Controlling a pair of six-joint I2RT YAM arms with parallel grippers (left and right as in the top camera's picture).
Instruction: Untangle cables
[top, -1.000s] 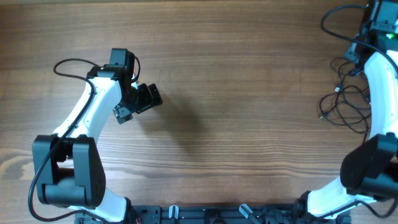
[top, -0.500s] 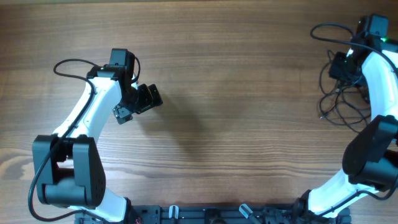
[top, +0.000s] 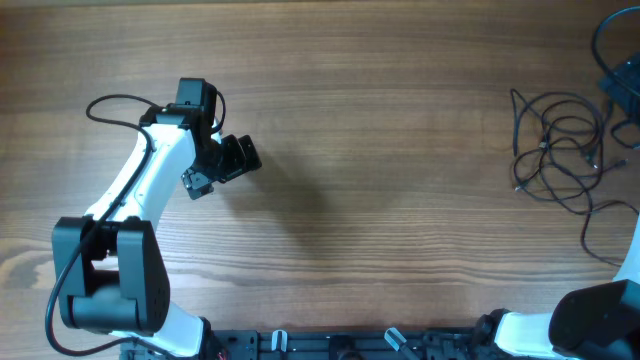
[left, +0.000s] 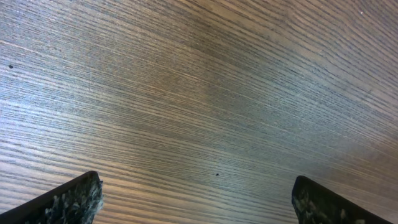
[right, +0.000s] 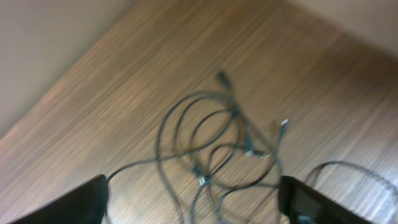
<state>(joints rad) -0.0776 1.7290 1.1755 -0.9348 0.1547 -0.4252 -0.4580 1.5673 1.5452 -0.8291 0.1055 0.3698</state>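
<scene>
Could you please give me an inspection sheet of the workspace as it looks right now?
Surface: wooden table, brown grain throughout.
Job's things: thin black cables lying in overlapping loose loops near the table's right edge, small plug ends showing; not separated.
Clutter: nothing seen.
Hands: left hand open and empty over plain wood, far from the loops; right hand open and empty, raised with the loops in its view, not touching them.
Cables: thicker arm cable arcs off the left arm, apart from the tangle.
Surroundings: plain pale area beyond the table edge in the right wrist view.
</scene>
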